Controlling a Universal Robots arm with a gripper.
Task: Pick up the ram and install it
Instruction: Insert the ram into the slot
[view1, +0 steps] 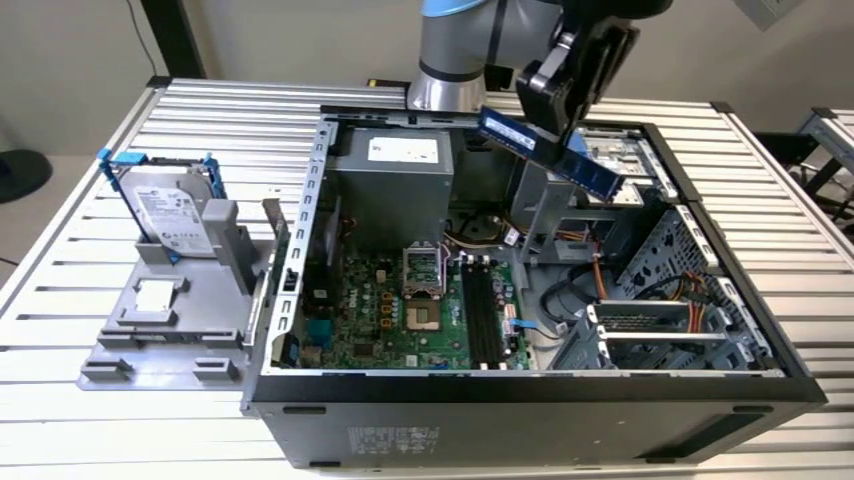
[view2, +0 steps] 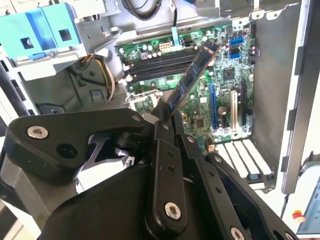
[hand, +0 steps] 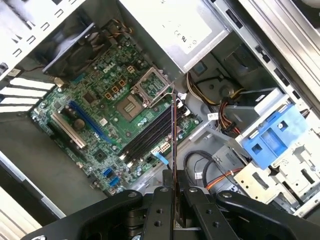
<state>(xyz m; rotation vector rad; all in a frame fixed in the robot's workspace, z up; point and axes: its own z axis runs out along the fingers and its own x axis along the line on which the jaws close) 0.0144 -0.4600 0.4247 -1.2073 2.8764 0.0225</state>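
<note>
The ram (view1: 594, 172) is a long thin dark-blue stick held in the air, tilted, above the back of the open computer case (view1: 286, 300). My gripper (view1: 558, 128) is shut on the ram near its middle. In both wrist views the ram (view2: 192, 75) (hand: 173, 140) sticks out from between the black fingers (view2: 162, 150) (hand: 161, 210), high over the green motherboard (view1: 367, 320). The long black memory slots (view1: 482, 312) (view2: 157, 64) (hand: 150, 134) lie well below it, beside the processor socket (view1: 420, 285). The ram touches nothing but the fingers.
A silver-labelled hard drive (view1: 167, 210) in a blue-handled frame stands on a grey fixture (view1: 147, 330) at the exterior view's left, outside the case. Inside the case are the grey power supply (view1: 400, 165), cable bundles (hand: 220, 107), a blue drive bay (hand: 272, 140) and metal cages (view1: 667, 320).
</note>
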